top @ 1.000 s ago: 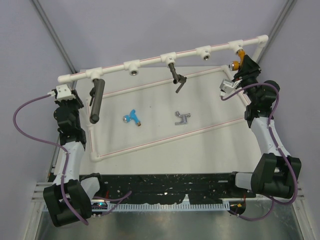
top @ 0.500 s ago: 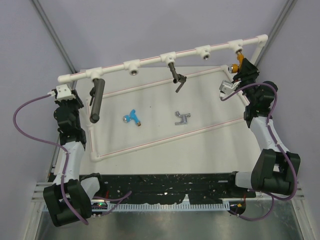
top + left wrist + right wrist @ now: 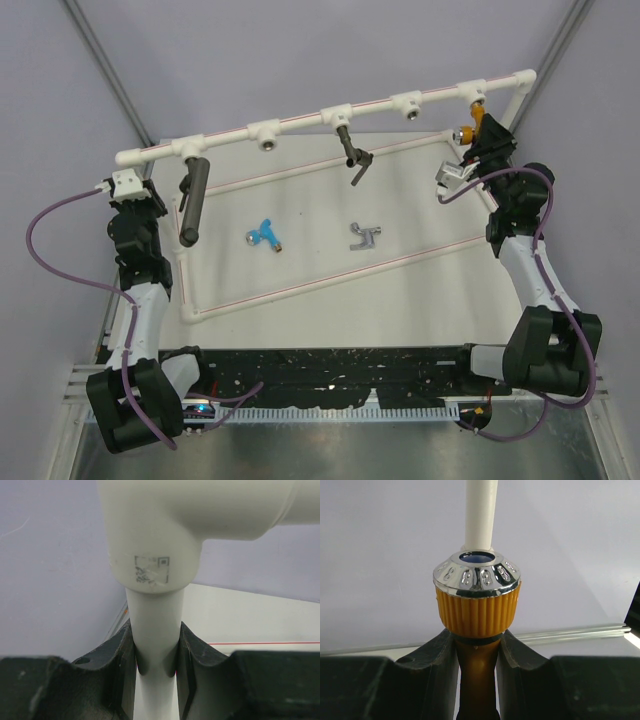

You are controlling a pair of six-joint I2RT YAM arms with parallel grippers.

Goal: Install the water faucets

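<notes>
**Left side.** The left gripper is clamped on an upright leg of the white plastic pipe frame, just below a corner elbow, with both pads touching the tube. Judged purpose: to brace the frame so it cannot shift while a faucet is fitted at the opposite end.

**Centre.**
- A long dark grey cylinder hangs from the leftmost socket of the top rail.
- The bright blue tap-shaped faucet lies on the pale table surface inside the frame.
- The silver-grey metal faucet lies well apart to its right. Both are loose and not yet installed.
- A dark lever-shaped fitting hangs from the middle socket above them.

**Right side.**
- The right gripper is closed firmly on the neck of the orange-gold faucet, directly under its ribbed collar and chrome cap. Gripping below the collar leaves the upper end free.
- The faucet is held upright just below the rightmost rail socket.
- Whether it touches or has entered the socket cannot be told.
- Judged step: aligning this faucet for screwing in. One of three is in hand.
</notes>
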